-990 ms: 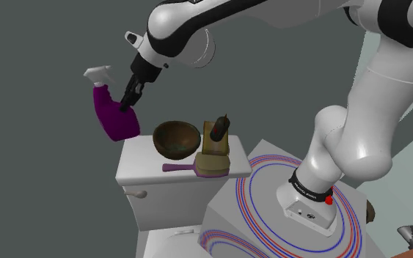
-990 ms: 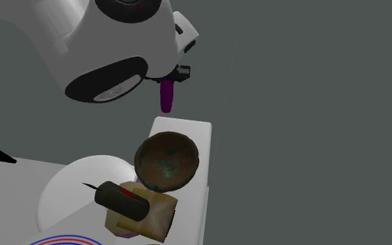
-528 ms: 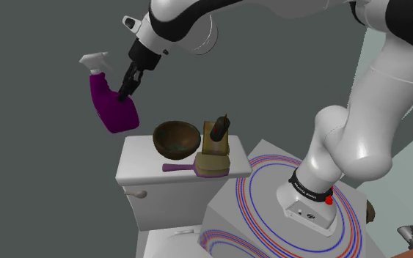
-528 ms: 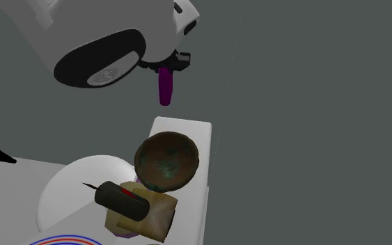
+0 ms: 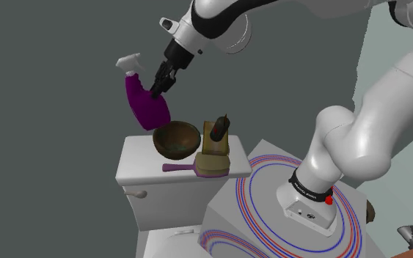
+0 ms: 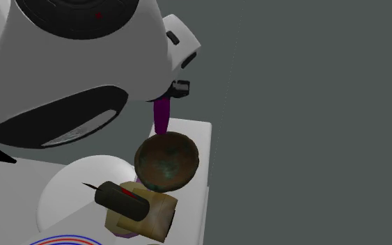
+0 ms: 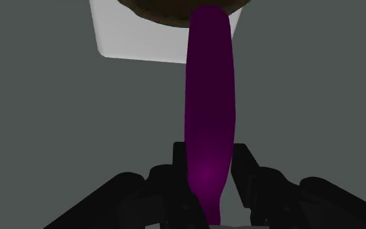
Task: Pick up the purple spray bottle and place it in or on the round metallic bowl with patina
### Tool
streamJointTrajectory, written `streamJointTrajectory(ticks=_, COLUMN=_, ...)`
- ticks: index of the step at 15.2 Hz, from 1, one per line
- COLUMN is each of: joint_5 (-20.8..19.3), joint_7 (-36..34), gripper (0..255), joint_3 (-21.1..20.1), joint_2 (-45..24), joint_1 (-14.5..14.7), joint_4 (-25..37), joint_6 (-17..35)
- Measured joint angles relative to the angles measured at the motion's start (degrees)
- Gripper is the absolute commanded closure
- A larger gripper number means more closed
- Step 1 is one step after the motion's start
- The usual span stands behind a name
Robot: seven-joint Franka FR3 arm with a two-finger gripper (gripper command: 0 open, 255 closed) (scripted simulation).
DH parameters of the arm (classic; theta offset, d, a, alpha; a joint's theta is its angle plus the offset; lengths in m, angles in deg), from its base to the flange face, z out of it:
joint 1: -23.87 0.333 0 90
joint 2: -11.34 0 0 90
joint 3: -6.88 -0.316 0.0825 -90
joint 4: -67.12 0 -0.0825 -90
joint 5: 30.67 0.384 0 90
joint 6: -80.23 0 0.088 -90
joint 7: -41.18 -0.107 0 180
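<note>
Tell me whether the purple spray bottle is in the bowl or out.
Out: the purple spray bottle hangs tilted, clasped in the gripper, its base near the rim of the bowl.

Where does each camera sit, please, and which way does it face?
Shoulder view: beside the stand, looking down at the white tank; arm and gripper show.
Second exterior view: above the tank, looking steeply down; arm link close.
Wrist view: on the gripper, facing the tank; fingers show.
All share purple spray bottle and bowl.
</note>
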State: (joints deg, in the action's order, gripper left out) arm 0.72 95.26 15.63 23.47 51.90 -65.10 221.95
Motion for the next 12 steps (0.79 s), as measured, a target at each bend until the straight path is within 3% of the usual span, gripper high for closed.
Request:
streamJointTrajectory(ticks=8, joint_5=-3.35, joint_7=4.75, gripper=255, joint_3=3.89, joint_2=14.61, joint_1=-4.66, joint_4=-12.82, joint_6=-3.85)
streamJointTrajectory(ticks=12, joint_5=-2.83, joint_7=6.80, gripper=255, joint_3=4.92, joint_2=15.30, joint_1=-4.79, joint_4=-15.28, joint_6=-2.60)
